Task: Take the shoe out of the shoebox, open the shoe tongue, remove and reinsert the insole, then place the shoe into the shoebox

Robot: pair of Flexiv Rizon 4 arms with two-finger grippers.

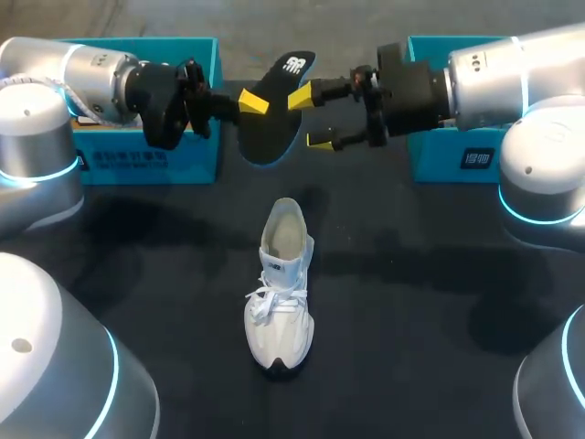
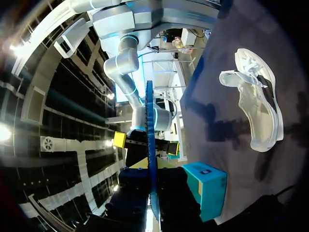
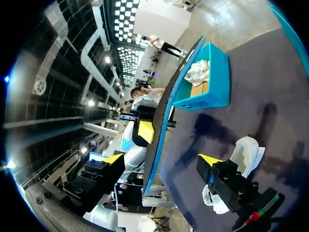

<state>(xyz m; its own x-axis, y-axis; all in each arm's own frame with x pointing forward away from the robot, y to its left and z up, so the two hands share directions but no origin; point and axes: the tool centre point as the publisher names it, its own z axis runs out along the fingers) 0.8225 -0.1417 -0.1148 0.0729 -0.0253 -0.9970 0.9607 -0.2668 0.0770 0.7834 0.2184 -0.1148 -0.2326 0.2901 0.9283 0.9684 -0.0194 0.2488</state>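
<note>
**Insole in mid-air between my two grippers, shoe waiting below**

The black table fills the head view. My left arm comes in from the upper left and my right arm from the upper right, and they meet near the top centre. The teal shoebox sits at upper left behind my left arm. My right wrist view shows crumpled paper inside it. A second teal box sits at upper right. The white shoe stands alone in the middle of the frame, out of the box. Its toe points to the lower edge and its mouth faces the top.

The black insole hangs above the table at top centre, well clear of the shoe. My left gripper is clamped on it, the fingers pinching its flat faces. My right gripper is spread wide and grips nothing. The insole passes between its fingers, the upper tip is at or against it, and the lower tip stands apart.

I judge this to be the risky part.
- **Dropping:** If my left fingers let go before my right pair has truly closed, the insole drops.
- **Twisting:** It is thin and likely floppy. If my right gripper closes off-centre, it could bend or twist the insole out of the left's pinch.
- **Reinserting:** Nothing steadies the shoe. Pushing the insole in at an angle could make the shoe slide or tip over. The insole's tip could also catch on the collar and fold.
</note>
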